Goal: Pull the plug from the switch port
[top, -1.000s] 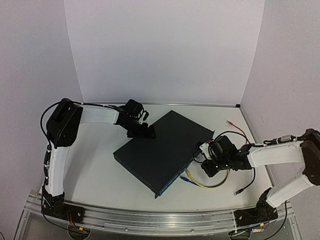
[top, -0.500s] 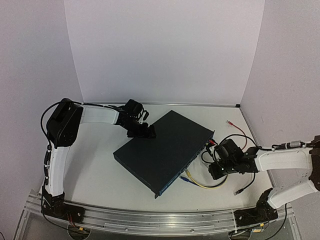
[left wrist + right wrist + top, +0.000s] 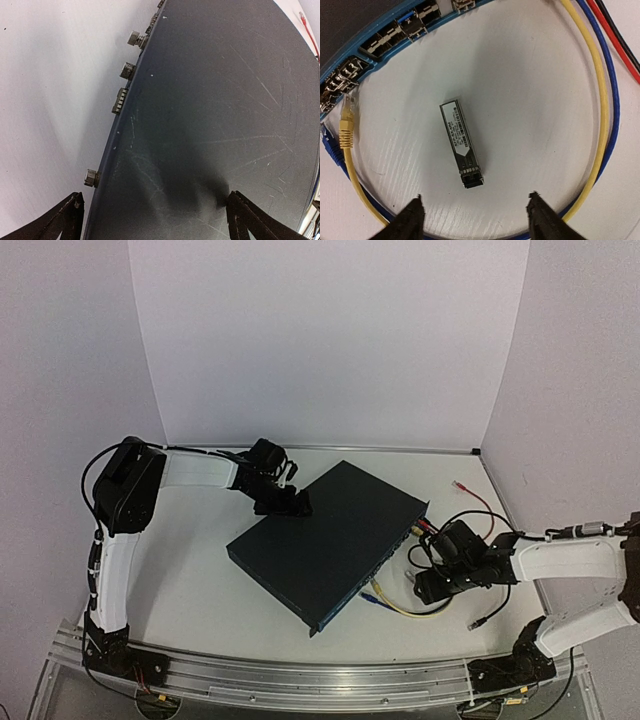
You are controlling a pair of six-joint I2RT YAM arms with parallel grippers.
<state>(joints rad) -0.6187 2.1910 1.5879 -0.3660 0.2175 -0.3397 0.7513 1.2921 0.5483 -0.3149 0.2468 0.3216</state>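
**Plug loose on the worktop, both pairs of jaws spread**

My right jaws stand wide apart and hold nothing. In my right wrist view the two dark fingertips (image 3: 413, 221) sit at the bottom edge. The plug (image 3: 461, 145) lies flat on the worktop (image 3: 530, 110) just beyond the gap between them, touching neither. It is a small silver metal module with a printed label on top. Its darker end points toward me, and it lies apart from the sockets.

The switch (image 3: 325, 535) sits askew in the middle of the worktop. Its socket face (image 3: 390, 37), edged in blue, is turned toward my right arm and runs across the upper left of my right wrist view. A yellow cable (image 3: 600, 105) and a blue cable (image 3: 614, 100) curve around the plug in a loop. The yellow cable's clear connector (image 3: 346, 120) lies on the worktop near the sockets. A red cable (image 3: 615, 47) and a black one (image 3: 620, 27) run past on the outside of the loop.

My left jaws are also spread, at the switch's far left edge. One fingertip (image 3: 67, 220) is over the bare worktop beside the switch's edge, and the other (image 3: 245, 220) is over its scratched dark top. I cannot tell whether either one touches.
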